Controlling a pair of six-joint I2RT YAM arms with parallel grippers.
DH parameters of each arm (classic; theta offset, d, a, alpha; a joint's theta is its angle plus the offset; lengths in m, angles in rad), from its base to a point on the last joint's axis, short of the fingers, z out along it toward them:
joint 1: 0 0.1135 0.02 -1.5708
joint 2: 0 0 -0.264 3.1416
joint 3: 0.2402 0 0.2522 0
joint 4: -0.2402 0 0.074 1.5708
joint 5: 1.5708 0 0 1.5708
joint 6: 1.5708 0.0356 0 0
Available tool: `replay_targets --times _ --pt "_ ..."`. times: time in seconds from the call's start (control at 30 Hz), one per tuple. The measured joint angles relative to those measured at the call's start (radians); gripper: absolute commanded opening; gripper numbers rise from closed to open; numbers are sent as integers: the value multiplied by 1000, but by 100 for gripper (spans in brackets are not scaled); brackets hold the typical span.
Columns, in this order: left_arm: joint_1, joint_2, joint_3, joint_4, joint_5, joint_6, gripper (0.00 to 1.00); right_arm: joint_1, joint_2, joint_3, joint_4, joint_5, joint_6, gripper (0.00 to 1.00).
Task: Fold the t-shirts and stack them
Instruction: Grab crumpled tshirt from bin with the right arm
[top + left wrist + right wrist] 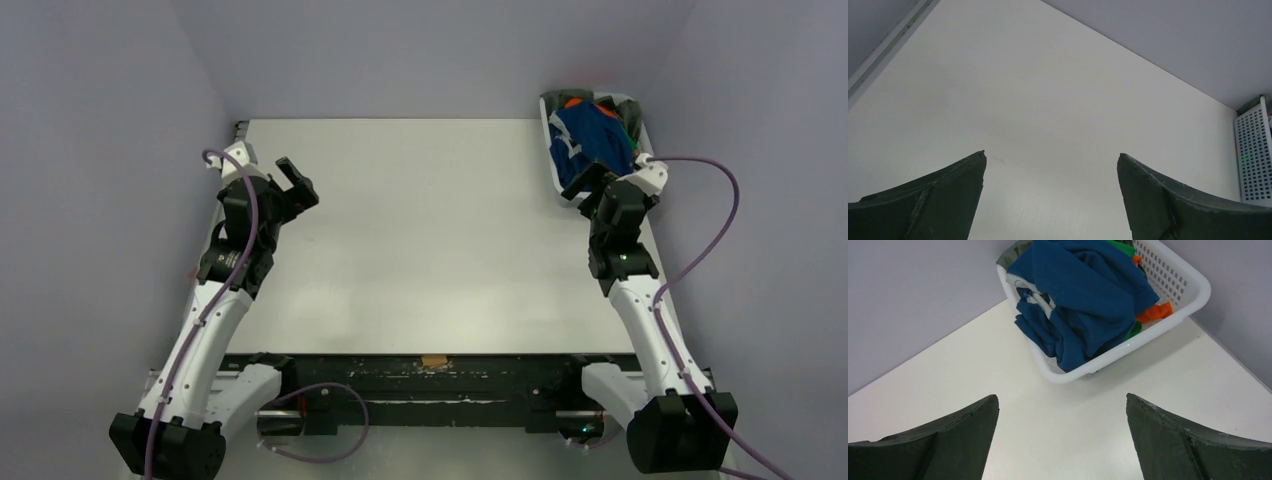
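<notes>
1. The t-shirts (1088, 295) lay heaped in the white basket (1193, 285) at the far right corner of the table (430, 230), a blue one uppermost.
2. The basket sat just ahead of the right pincer (1060, 397), its long axis running near-to-far; the right arm was much the nearer.
3. Both pincers had their fingers apart and held nothing; the left pincer (1050, 156) hung well apart, across the table.

White for the basket (1175, 277), dotted all over with a grid of little holes. Deep blue on the top t-shirt (1088, 295), white trim peeking at a fold. Flash of orange garment (1154, 312), sliver of green garment (1122, 247). Plain, pale off-white table (430, 230), lilac-grey walls (420, 50), purple cables (737, 198). And dull black on left gripper (1051, 155) and right gripper (1062, 397).
</notes>
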Motion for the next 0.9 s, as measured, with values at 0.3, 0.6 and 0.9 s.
replay_targets --times 0.3,0.6,0.9 --pt "0 29 2 -11 23 0 100 0 167 103 -21 0 -67 98" --pt "0 43 3 -42 23 0 100 -67 553 505 -124 -7 -138 95" --pt "0 43 2 -72 19 -35 100 -197 939 822 -237 -124 -163 82"
